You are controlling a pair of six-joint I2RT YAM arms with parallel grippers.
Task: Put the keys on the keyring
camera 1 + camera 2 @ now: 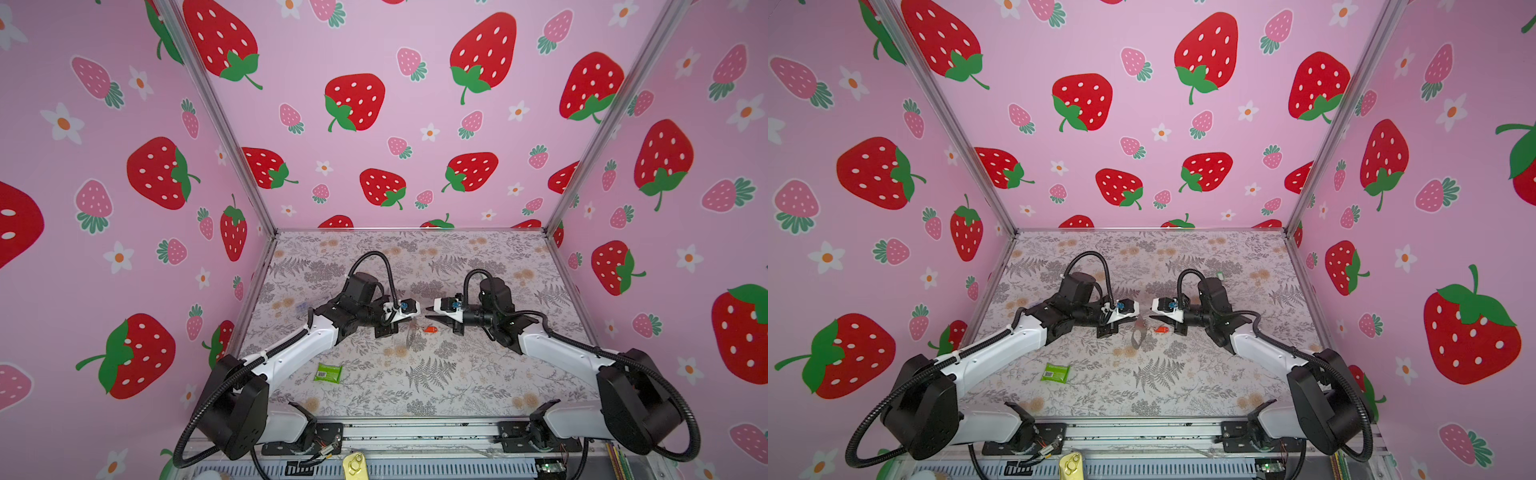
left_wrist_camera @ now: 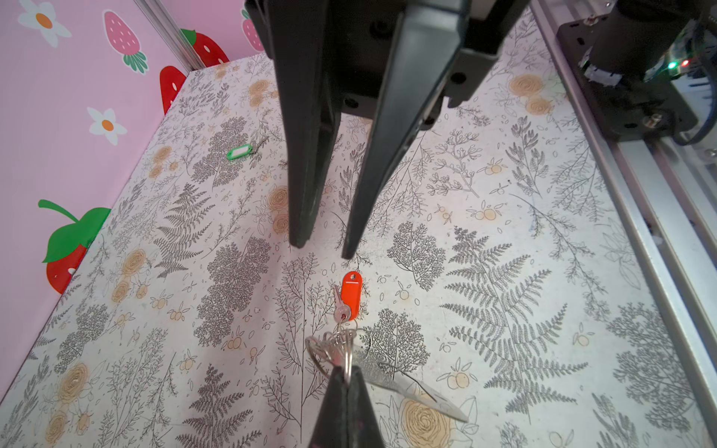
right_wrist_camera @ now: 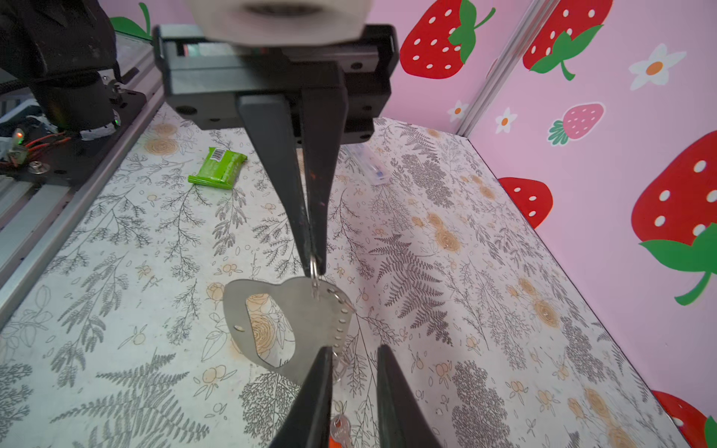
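Okay, left tool (image 3: 315, 260) is pinched together on one small silver metal ring (image 3: 315, 273) of the chain, so the flat silver metal plate keyring (image 3: 306, 306) hangs under its tips. Its low end is near or on the floral-print desk (image 2: 504, 271), can't tell which. I read that hold as keeping the ring presented toward the other arm.

Right tool (image 2: 324, 250) faces it, fingers apart, nothing between them. The small red-orange oblong plastic key tag (image 2: 351, 289) with its silver key (image 2: 341, 308) lies on the desk, well below the two tools' tips. Its ring looks separate from the ring cluster at the left tool, not threaded on.

The small green oblong plastic key tag (image 2: 239, 151) lies flat on the desk well beyond the right tool, untouched; my guess is it's another one to fetch. The green foil packet with white barcode label (image 3: 219, 168) lies off beside the left arm, not part of this.
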